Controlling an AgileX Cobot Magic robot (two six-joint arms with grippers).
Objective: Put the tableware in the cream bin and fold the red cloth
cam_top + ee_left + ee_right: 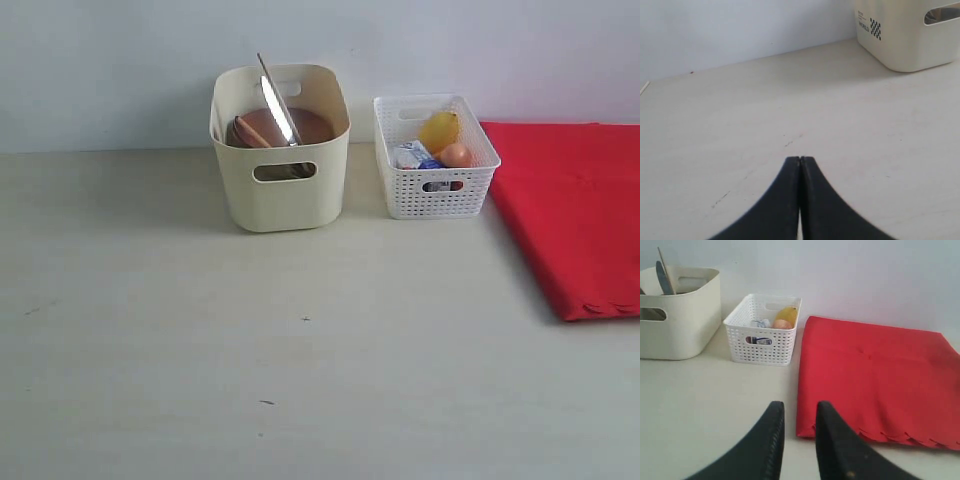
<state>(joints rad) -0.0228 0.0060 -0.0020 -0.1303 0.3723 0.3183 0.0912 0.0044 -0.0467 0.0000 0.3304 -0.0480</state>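
The cream bin (280, 200) stands at the back of the table and holds a round brown plate (305, 126), a silver knife (279, 108) leaning upright and a wooden spoon (248, 132). The red cloth (570, 210) lies flat at the right, scalloped edge toward the front. Neither arm shows in the exterior view. My left gripper (800, 159) is shut on nothing over bare table, with the bin (905, 35) well ahead of it. My right gripper (799, 407) is open and empty, hovering just off the near corner of the cloth (875, 375). The bin (680, 325) stands farther off.
A white lattice basket (435, 185) sits between the bin and the cloth, holding a lemon (440, 130), an egg (456, 155) and small packets. It also shows in the right wrist view, the basket (765, 340) beside the cloth. A pale wall runs behind the table.
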